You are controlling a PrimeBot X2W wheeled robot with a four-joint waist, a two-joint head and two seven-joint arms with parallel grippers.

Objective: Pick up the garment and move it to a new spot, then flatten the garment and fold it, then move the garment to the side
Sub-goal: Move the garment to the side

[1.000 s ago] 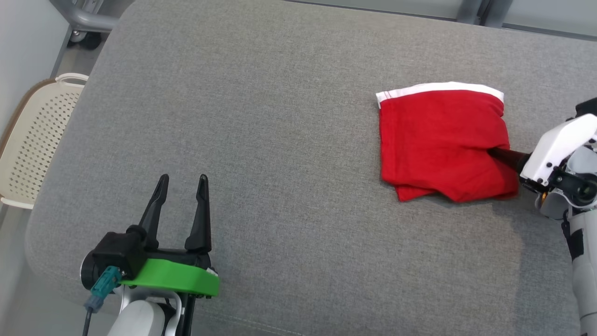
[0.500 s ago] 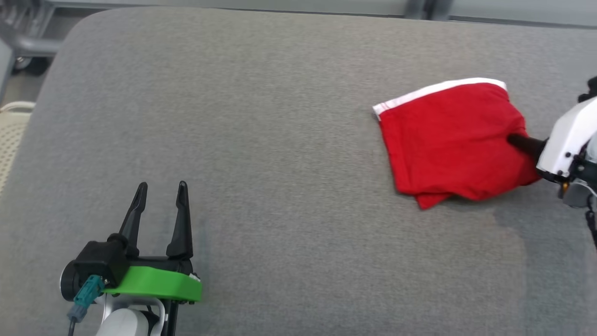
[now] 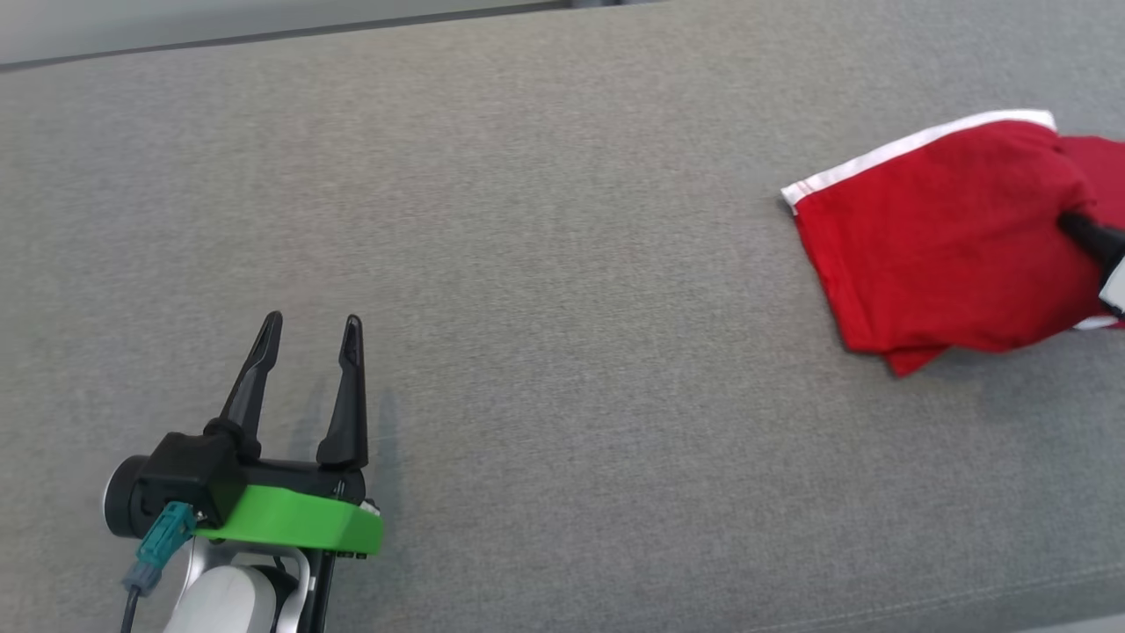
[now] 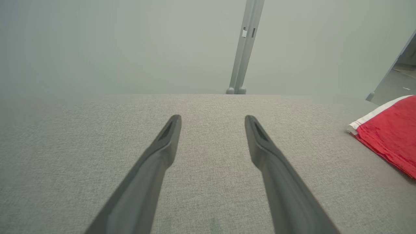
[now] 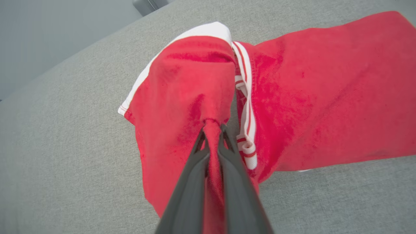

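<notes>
The garment (image 3: 940,237) is red with white trim and lies at the right edge of the grey cushion (image 3: 545,264), still folded. My right gripper (image 5: 212,130) is shut on a pinched fold of the garment (image 5: 292,97), and its dark finger (image 3: 1090,236) pokes in from the right edge of the head view. My left gripper (image 3: 308,330) stands open over bare cushion at the lower left, far from the cloth, with nothing between its fingers (image 4: 162,149). A corner of the garment (image 4: 390,130) shows at the right of the left wrist view.
A pale wall with a grey upright post (image 4: 242,48) stands behind the cushion's far edge. The cushion's front edge (image 3: 1011,598) runs along the lower right of the head view.
My right gripper has shut on the garment and pulled it to the right, and another red cloth has come into view beside it. The head camera has turned, shifting the whole picture. The left gripper stays open.
</notes>
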